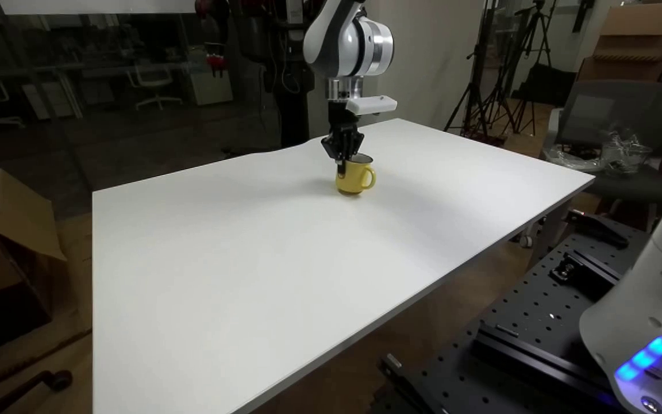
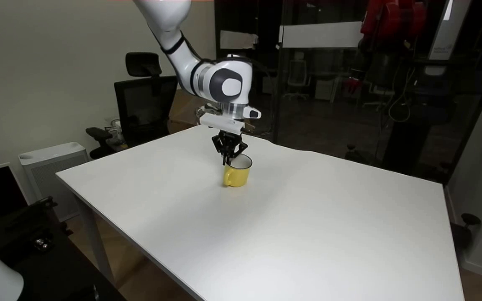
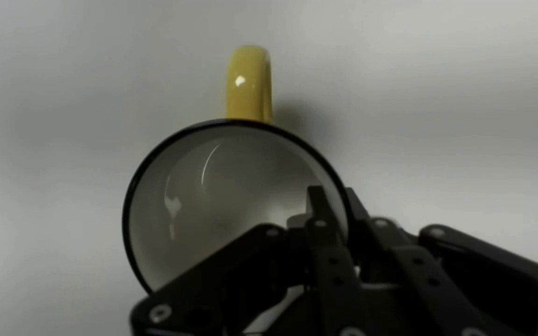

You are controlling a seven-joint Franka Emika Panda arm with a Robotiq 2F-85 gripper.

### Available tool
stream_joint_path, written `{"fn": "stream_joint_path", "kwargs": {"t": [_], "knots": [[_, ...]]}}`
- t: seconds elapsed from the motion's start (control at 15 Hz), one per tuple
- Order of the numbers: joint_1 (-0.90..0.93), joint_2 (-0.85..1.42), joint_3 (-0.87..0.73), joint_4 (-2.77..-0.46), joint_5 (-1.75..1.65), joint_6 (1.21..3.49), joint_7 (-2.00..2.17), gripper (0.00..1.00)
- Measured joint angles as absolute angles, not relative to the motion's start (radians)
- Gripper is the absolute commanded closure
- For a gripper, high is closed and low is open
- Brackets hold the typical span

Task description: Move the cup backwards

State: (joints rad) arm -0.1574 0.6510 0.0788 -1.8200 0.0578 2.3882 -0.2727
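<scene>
The yellow cup is upright on or just above the white table, towards its far part. It also shows in an exterior view, with its dark-edged rim and pale inside visible. In the wrist view the cup is seen from above, its handle pointing to the top of the picture. My gripper is shut on the cup's wall, one finger inside the rim and one outside. The gripper also shows at the cup's rim in both exterior views. I cannot tell whether the cup's base touches the table.
A dark glass wall stands behind the table's far edge, with a black and red robot near it. A chair and an air purifier stand beyond the table. A cardboard box is on the floor.
</scene>
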Motion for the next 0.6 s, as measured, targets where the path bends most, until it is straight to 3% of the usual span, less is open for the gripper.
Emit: {"fn": "stream_joint_path", "kwargs": {"t": [0.6], "knots": [[-0.125,0.762,0.036,-1.616,0.056,2.266,-0.208,0.97]]}}
